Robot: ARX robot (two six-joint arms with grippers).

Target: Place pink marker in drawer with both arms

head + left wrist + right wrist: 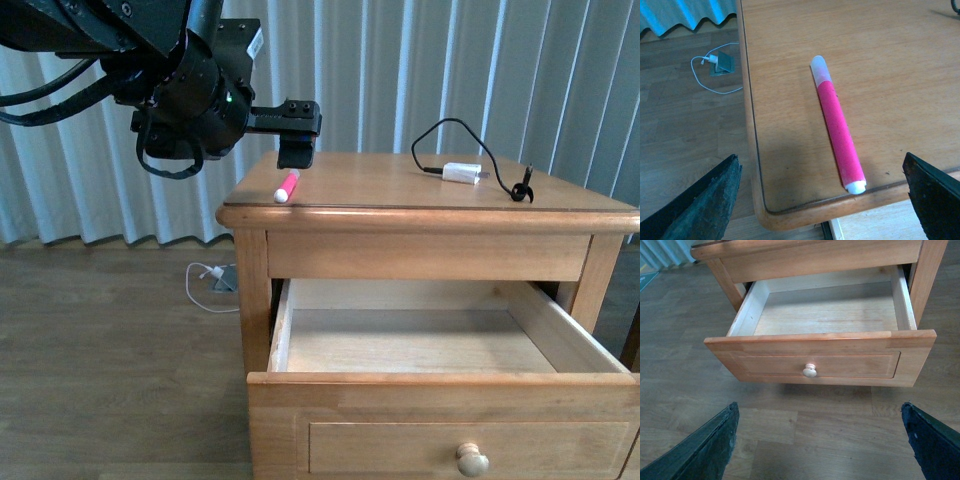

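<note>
While the left arm (pixel 190 85) hovers over the near left corner of the surface (pixel 400 190), the left fingers (pixel 707 200) stand spread wide and hold nothing. The pink marker (pixel 839 135) lies flat below them, with one pale end almost at the front edge and the side edge close by.

That is where I'd worry. It is round and smooth, so a finger coming down a little off could roll it over the rim and onto the floor. One finger also seems to hang out past the side edge, and it could catch the wood on the way down.

The drawer (pixel 440 378) underneath is pulled well out and bare inside, so a release above it should land unless it comes too near the front board. Further right, the white plug (pixel 461 173) and its black cable lie well apart from all this.

The right fingers (pixel 702 450) are spread too, empty, over the floor in front of the drawer. That arm does not show from the front. Both pairs of fingers are cut off at the picture edge, and I can't judge how high the left ones sit above the marker.
</note>
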